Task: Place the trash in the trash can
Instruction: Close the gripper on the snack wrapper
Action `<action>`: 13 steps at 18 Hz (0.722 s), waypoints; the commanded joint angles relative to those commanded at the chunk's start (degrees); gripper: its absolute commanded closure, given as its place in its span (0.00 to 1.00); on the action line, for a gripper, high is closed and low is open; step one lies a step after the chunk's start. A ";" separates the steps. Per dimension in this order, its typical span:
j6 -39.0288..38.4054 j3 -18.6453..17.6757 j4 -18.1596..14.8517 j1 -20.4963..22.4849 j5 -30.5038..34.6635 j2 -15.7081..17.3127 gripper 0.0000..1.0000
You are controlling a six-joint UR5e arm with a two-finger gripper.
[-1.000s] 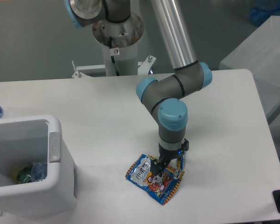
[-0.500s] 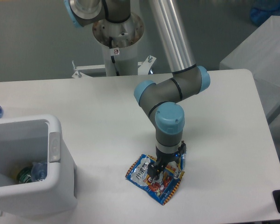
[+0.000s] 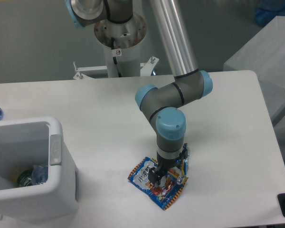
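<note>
Down at the table, the gripper (image 3: 157, 179) stands upright over the middle of the foil snack bag (image 3: 157, 183), its tips at or on the foil; the fingers are in view, spread open and not yet pinching the bag.

That bag looks light, thin and crinkly, lying nearly flat with one corner a little raised. I judge it slippery and floppy: a pinch on a raised fold or crease near the middle should hold better than one on a flat patch, and it will droop and flutter once lifted (nothing here is fragile, so a firm squeeze does no harm).

The bag lies near the front edge of the table (image 3: 99, 109), well apart from the right edge. The trash can (image 3: 61, 175) stands at the front left corner, its open mouth facing up, with a grey tab (image 3: 54, 149) on the right wall and a crushed bottle (image 3: 33, 175) already inside. Between bag and bin the tabletop shows no obstacle. The bin's walls are tall, so the carry will probably need height before crossing the rim.
</note>
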 joint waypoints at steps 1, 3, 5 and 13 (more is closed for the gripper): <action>0.00 0.00 0.00 0.00 0.09 0.09 0.04; 0.09 0.00 0.09 0.00 0.09 0.00 0.09; 0.09 0.00 0.00 -0.09 0.00 0.09 0.17; 0.26 0.00 0.00 -0.09 0.09 0.18 0.39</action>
